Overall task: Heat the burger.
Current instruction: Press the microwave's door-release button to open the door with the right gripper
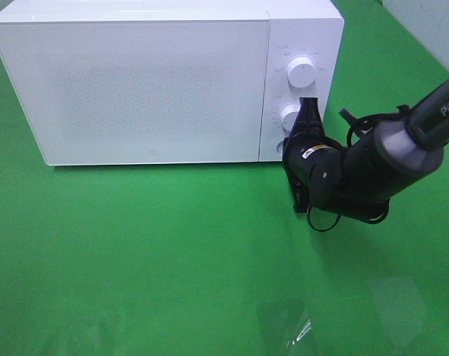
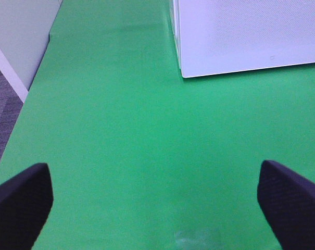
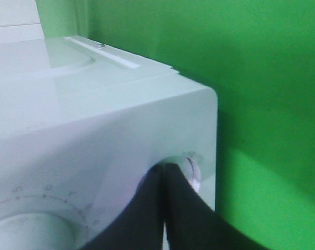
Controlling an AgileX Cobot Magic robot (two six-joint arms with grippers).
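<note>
The burger is not in view in any frame. The white microwave (image 1: 150, 81) stands at the back with its door closed; it also shows in the left wrist view (image 2: 240, 31) and the right wrist view (image 3: 95, 120). My right gripper (image 1: 307, 106) is at the control panel, beside the lower knob (image 1: 287, 116). In the right wrist view its fingers are pressed together, and the right gripper (image 3: 165, 167) has its tips against the round button below that knob. My left gripper (image 2: 156, 179) is open and empty above the green cloth, away from the microwave.
An upper knob (image 1: 301, 72) sits above the lower one. Green cloth (image 1: 172, 252) covers the table. A small clear plastic scrap (image 1: 302, 331) lies near the front edge. In the left wrist view the table's edge and grey floor (image 2: 1, 109) show.
</note>
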